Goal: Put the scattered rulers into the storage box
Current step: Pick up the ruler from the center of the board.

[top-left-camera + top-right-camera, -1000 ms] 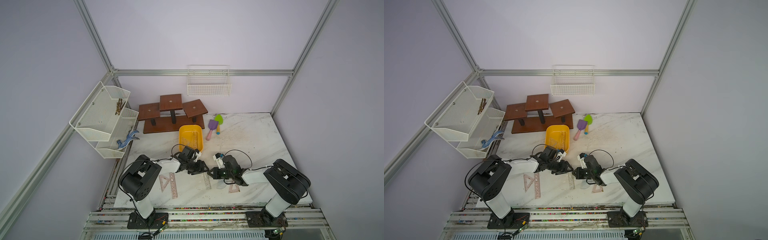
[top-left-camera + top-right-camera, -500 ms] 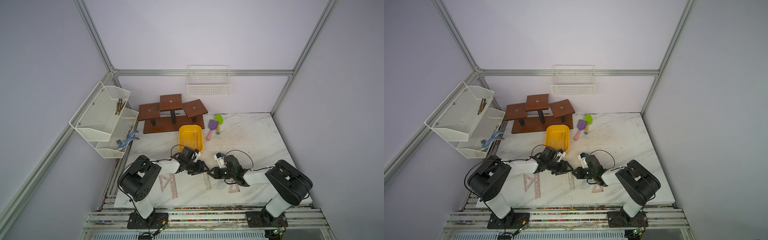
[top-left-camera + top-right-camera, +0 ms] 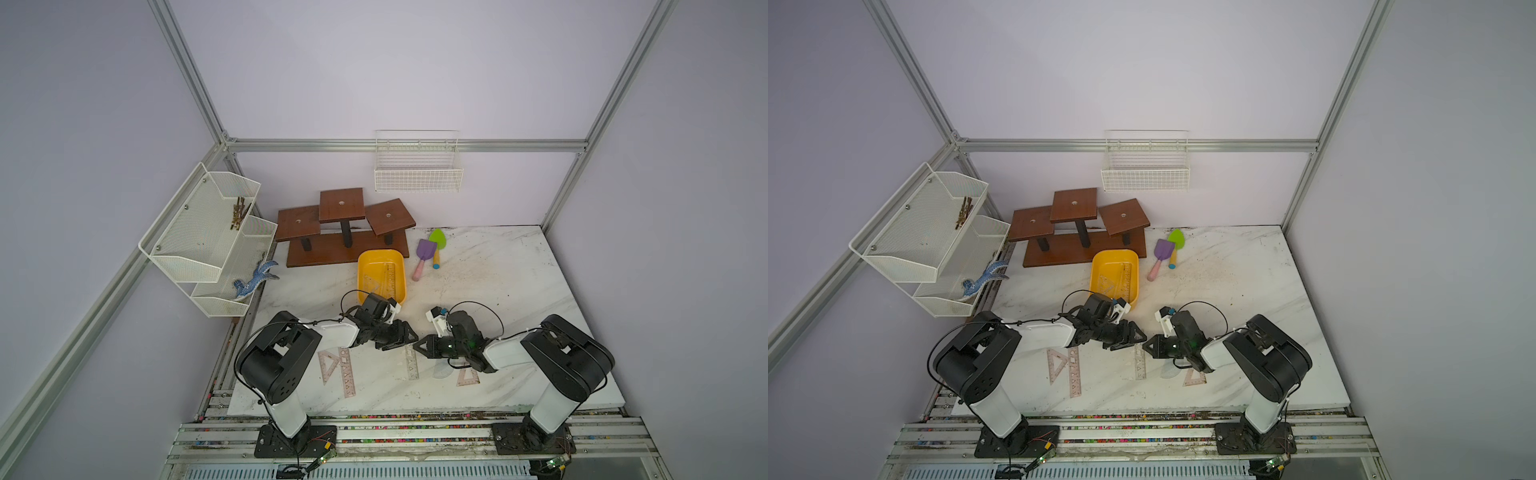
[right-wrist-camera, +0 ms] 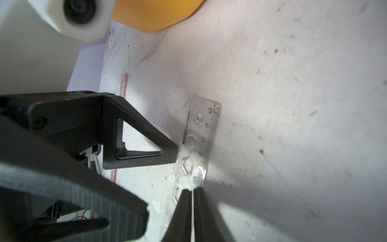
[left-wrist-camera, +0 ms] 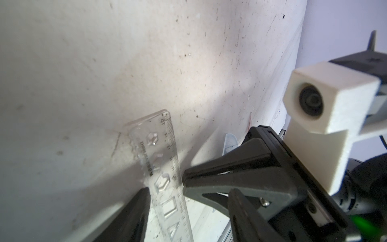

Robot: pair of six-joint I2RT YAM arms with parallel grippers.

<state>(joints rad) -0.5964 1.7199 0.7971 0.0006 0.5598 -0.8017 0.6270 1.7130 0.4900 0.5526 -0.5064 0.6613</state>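
Left gripper point(image 3: 405, 336) is held low over the front of the table, its jaws parted to a middling width. In the left wrist view the clear ruler point(image 5: 161, 159) is framed between its two fingers without being clamped. The right gripper point(image 4: 191, 191) is nearly closed, a narrow gap between its fingers, with its tips laid on that same ruler. Whether the ruler is pressed down or only touched cannot be told. In both top views the two grippers are seen nose to nose over the ruler's far end.

The white marble table point(image 3: 498, 282) is taken up at the back by a brown wooden stand point(image 3: 345, 249). A white mesh rack point(image 3: 199, 232) is hung on a side wall and a wire basket point(image 3: 417, 174) on the back wall. The yellow box point(image 3: 360, 274) is set just in front of the stand, near the left gripper, and two rulers point(image 3: 384, 276) are seen lying flat inside it. A pink straight ruler point(image 3: 347, 374) and a pink set square point(image 3: 328, 365) are seen just beside each other near the left arm. Another pink set square point(image 3: 468, 377) is seen just beside the right arm. Two toy shovels point(image 3: 428, 253) are laid beside the box.
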